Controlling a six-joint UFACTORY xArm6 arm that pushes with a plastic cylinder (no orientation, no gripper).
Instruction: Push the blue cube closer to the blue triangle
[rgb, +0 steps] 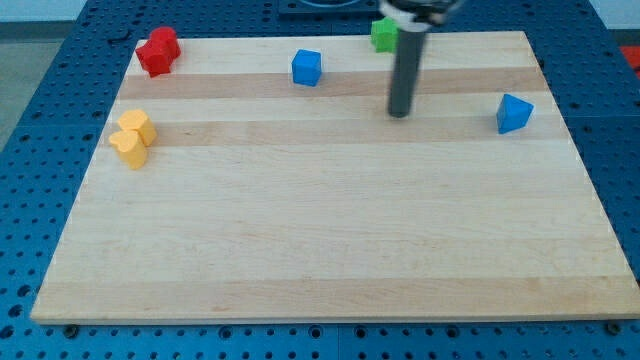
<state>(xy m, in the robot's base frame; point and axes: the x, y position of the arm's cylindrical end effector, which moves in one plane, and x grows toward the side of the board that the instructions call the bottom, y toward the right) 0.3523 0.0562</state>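
Spanning the view, the pale wooden board (330, 250) carries my tip (400, 112), a bare rod grasping nothing, between the small blue cube (307, 67) at its ten o'clock and the blue triangular block (514, 113) at its three o'clock. Standing on the triangle side, it risks shoving the cube away, or clipping the green block (383, 34) at twelve while circling.

Arm at the view's top centre, ending in a straight dark rod (405, 70) held upright. My tip (400, 113) rests low at the surface, between the blue cube (307, 68) and the blue triangle (514, 113), touching neither.
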